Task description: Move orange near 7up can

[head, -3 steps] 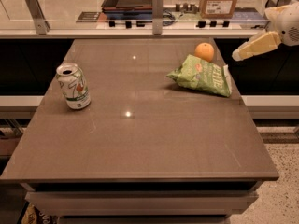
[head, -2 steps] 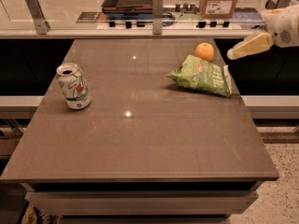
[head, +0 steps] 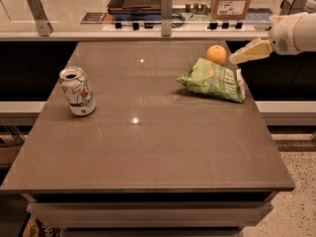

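the small round smooth orange fruit (head: pixel 216 54) sits at the far right corner of the flat grey-brown table (head: pixel 148 147), close to its back edge. it touches, or all but touches, the top of the crinkled green chip bag (head: pixel 212 79) lying just in front of it. the white and green aluminium 7up can (head: pixel 77 91) stands upright on the left side of the table, well apart from the fruit, with its silver top showing an opening.

the cream-coloured gripper (head: pixel 236 58) on the white arm (head: pixel 294 32) hangs just beside the orange on its right, tip aimed at it, not touching as far as i can see. i cannot tell whether it is released or clenched, since it shows as one tapered shape.

what could go wrong, as i judge it:
- a glancing touch could roll the orange off the back edge, because it is round and near the corner.
- a low approach could snag the bag and drag it along.
- set down too close, the fruit could tip the can, or roll away once let go.

count: one orange, one can, one chip bag, one gripper, and one brown cardboard box (head: pixel 233 0) on the counter behind.
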Action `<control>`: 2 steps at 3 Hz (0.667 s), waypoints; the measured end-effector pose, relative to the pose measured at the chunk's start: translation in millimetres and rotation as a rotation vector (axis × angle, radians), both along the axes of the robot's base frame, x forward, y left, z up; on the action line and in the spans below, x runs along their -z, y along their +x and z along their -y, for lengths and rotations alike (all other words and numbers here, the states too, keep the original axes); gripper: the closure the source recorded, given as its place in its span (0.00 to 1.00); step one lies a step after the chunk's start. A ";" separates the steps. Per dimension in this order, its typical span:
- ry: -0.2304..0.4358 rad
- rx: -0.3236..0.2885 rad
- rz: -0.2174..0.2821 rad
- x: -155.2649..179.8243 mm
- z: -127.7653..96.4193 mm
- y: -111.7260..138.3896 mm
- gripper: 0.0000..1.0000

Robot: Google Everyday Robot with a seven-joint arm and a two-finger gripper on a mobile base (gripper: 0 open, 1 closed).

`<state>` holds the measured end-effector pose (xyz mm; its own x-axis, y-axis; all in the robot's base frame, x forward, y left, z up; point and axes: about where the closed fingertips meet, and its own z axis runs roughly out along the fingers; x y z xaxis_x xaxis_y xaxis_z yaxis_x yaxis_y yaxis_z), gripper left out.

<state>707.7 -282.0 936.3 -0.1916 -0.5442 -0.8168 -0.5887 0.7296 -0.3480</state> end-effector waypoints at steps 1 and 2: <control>-0.014 0.032 0.010 11.5 0.3 15.6 0.00; -0.053 0.027 0.011 27.4 -19.5 47.8 0.00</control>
